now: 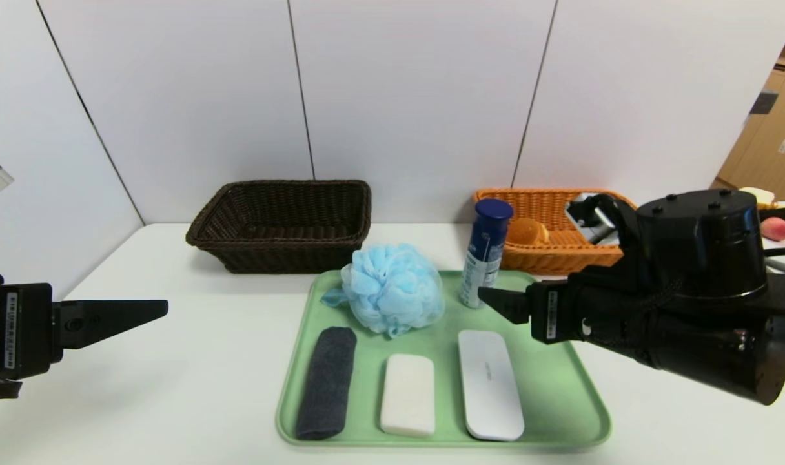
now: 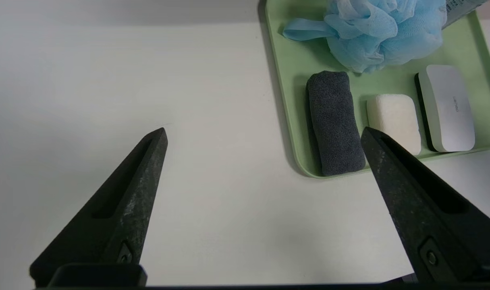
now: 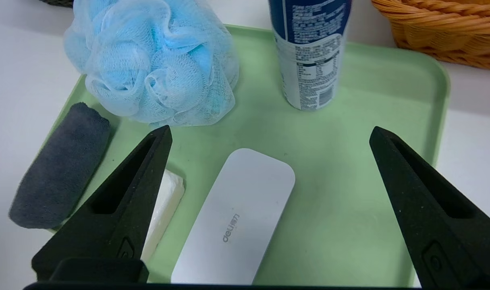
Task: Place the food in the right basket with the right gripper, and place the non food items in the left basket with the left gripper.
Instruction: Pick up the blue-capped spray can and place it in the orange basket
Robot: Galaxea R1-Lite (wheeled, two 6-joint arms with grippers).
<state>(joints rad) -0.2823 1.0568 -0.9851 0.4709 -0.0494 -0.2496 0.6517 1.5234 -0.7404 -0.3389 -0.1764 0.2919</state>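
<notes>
Head view: bread roll [image 1: 525, 230] inside orange basket [image 1: 547, 257].

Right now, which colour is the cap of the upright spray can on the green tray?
Dark blue cap; the head view shows it best.

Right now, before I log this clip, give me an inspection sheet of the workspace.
Surface: white table, green tray at centre.
Job's things: blue bath pouf, upright spray can, rolled grey towel, white soap bar, white case on the tray; dark basket holds nothing visible; orange basket holds a bun.
Clutter: nothing seen.
Grippers: left gripper open, beside tray; right gripper open, above tray.
Cables: black cable on the right arm.
Surroundings: white wall panels.
</notes>
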